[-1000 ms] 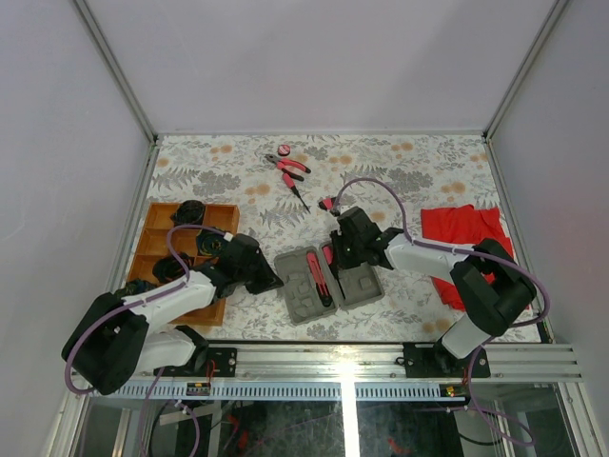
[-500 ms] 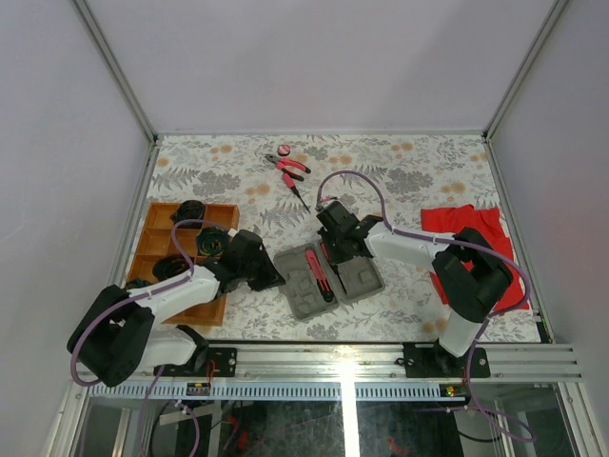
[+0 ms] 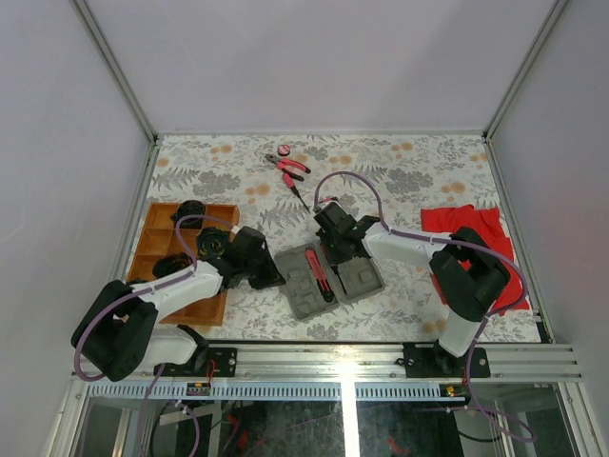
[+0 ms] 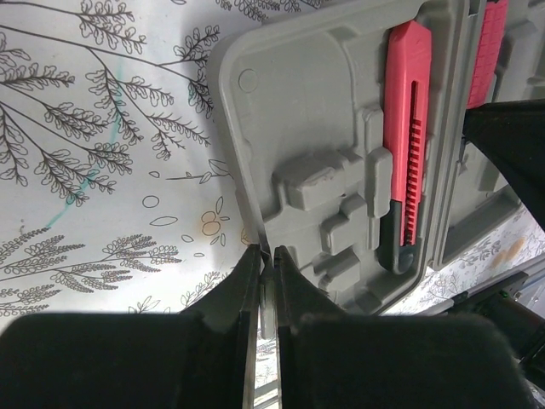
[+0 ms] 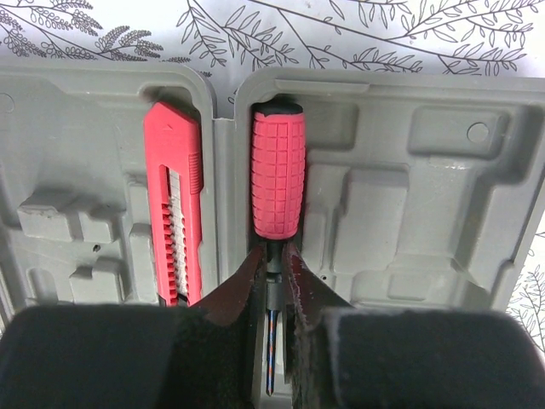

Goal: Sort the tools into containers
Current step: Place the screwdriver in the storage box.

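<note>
At the left of the overhead view sits the wooden tray, with dark round items in its upper compartments that I cannot identify. Just right of it, my left gripper has its fingers pressed together, with only a sliver of a gap. The tips rest at the lower left rim of the grey case, and I cannot tell whether they pinch that rim. Above, in the upper centre of the overhead view, the pliers lie on the patterned table, with the small pink disc just beyond them. The case lies open in the middle. A pink utility knife lies in its left half, and a screwdriver with a pink handle lies in the recess beside the hinge in its right half. My right gripper is closed narrowly on that screwdriver's shaft, just below the handle. The red cloth lies at the far right.
</note>
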Available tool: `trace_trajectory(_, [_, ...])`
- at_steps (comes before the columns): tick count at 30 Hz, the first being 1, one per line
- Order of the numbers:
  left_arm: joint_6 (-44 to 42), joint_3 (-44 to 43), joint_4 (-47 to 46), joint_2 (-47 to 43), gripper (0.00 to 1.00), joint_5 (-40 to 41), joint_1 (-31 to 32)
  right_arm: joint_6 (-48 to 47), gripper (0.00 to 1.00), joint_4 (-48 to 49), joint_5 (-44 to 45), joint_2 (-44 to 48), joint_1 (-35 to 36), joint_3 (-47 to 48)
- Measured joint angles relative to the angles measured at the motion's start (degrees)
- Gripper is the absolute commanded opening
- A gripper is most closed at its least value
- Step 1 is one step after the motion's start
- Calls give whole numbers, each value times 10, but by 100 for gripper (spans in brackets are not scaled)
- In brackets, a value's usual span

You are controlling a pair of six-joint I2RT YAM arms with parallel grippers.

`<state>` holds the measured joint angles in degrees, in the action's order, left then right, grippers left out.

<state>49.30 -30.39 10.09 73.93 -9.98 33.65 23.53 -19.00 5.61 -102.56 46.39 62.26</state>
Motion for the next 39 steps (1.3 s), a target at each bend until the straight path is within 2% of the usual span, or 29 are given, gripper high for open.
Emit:
trace_trajectory(3, [-5, -7, 8, 4, 0, 3, 0, 2, 5, 12, 3, 12, 2, -12])
trace_trajectory(10, [-22, -24, 28, 11, 0, 20, -5, 16, 32, 16, -3, 55, 10, -43])
trace_trajectory(11, [-26, -26, 29, 11, 2, 23, -8, 18, 34, 14, -3, 63, 14, -50])
trace_trajectory(15, [-33, -27, 34, 11, 23, 27, -12, 23, 43, 5, 0, 113, 23, -70])
trace_trajectory(20, [-36, -27, 39, -2, 35, 35, -15, 17, 47, 22, 30, 167, 22, -60])
trace_trajectory(25, [-35, -27, 48, -51, 47, 45, -16, 5, 54, 51, 41, 171, 7, -51])
trace_trajectory(29, [-37, -27, 64, -102, 52, 59, -16, -12, 66, 63, 45, 143, -16, -19])
trace_trajectory(39, [-56, -45, 163, -218, 59, 135, -18, -100, 67, 107, 14, -60, -36, 158])
